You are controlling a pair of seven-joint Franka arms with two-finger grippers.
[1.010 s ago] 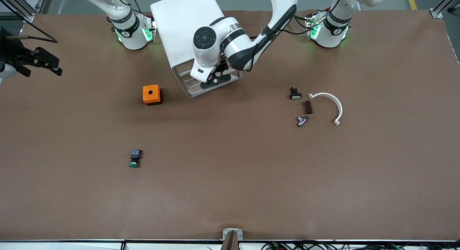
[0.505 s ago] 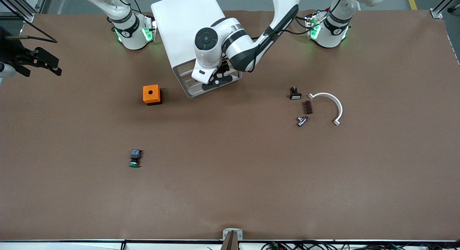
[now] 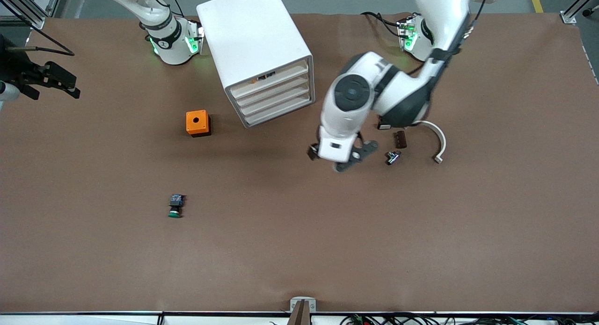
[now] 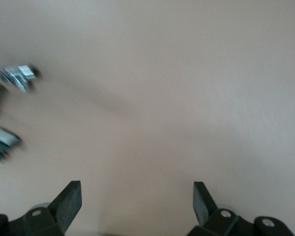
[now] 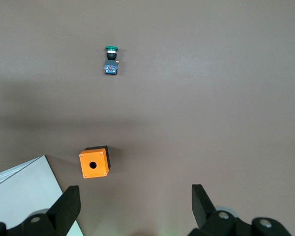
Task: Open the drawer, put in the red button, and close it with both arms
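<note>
**Now all four drawers sit flush**

Left gripper (image 3: 344, 159) hangs spread wide and empty over mid-table. Right gripper (image 3: 51, 79), likewise wide and empty, waits at the right arm's table edge. Cabinet (image 3: 255, 44) stands by the bases' edge, its second-highest drawer (image 3: 273, 87) closed.

My left wrist view smears the small parts (image 4: 12, 110) beside my left gripper (image 4: 136, 204); I cannot tell them apart there. My left arm (image 3: 388, 93) covers part of the white curved bracket (image 3: 439, 137) and most of a small black-and-white part (image 3: 383, 126). The red button shows nowhere. My right gripper (image 3: 51, 79) is cut by the front view's edge.
</note>
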